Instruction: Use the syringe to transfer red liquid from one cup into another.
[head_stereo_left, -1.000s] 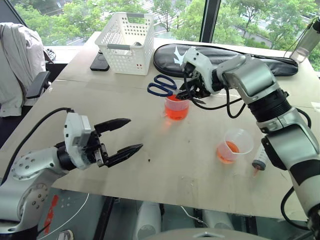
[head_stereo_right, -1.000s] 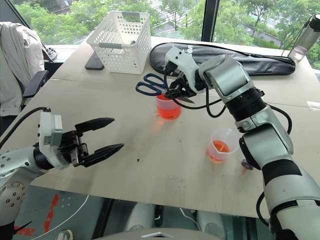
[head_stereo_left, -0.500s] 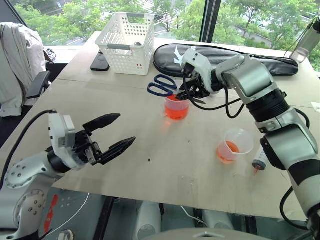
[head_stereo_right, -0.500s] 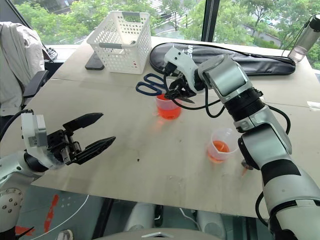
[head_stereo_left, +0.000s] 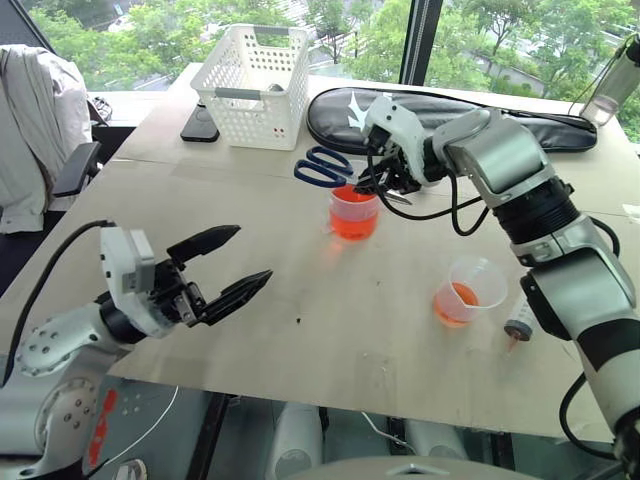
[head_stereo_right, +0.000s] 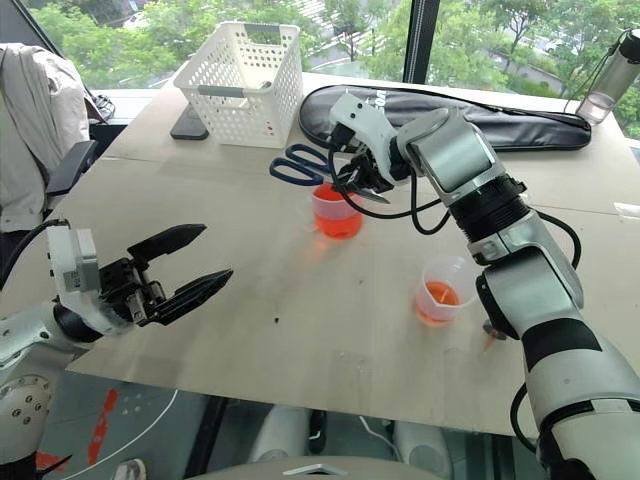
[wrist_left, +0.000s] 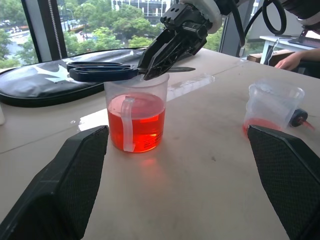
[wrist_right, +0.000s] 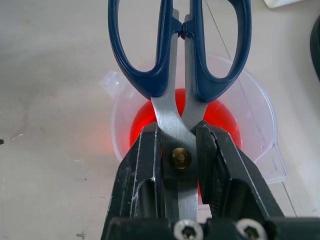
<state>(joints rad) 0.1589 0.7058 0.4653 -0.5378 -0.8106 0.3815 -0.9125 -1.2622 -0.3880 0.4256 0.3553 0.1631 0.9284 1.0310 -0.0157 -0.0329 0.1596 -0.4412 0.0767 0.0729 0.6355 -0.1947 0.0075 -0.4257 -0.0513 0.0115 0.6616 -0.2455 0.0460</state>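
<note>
An office-style test room on an upper floor: a pale wooden worktop (head_stereo_left: 250, 220) stands beside floor-to-ceiling windows (head_stereo_left: 480, 35) with dark frames, looking out on treetops and a distant building. An office chair (head_stereo_left: 75, 165) draped with a grey jacket (head_stereo_left: 35, 130) sits at one end. On the worktop lie everyday desk items: a white plastic basket (head_stereo_left: 255, 85), a phone (head_stereo_left: 199, 124), a black zipped case (head_stereo_left: 450, 115) and a clear bottle (head_stereo_left: 612, 85). Two plastic cups (head_stereo_left: 353, 212) of red liquid give it the air of a makeshift lab bench.
</note>
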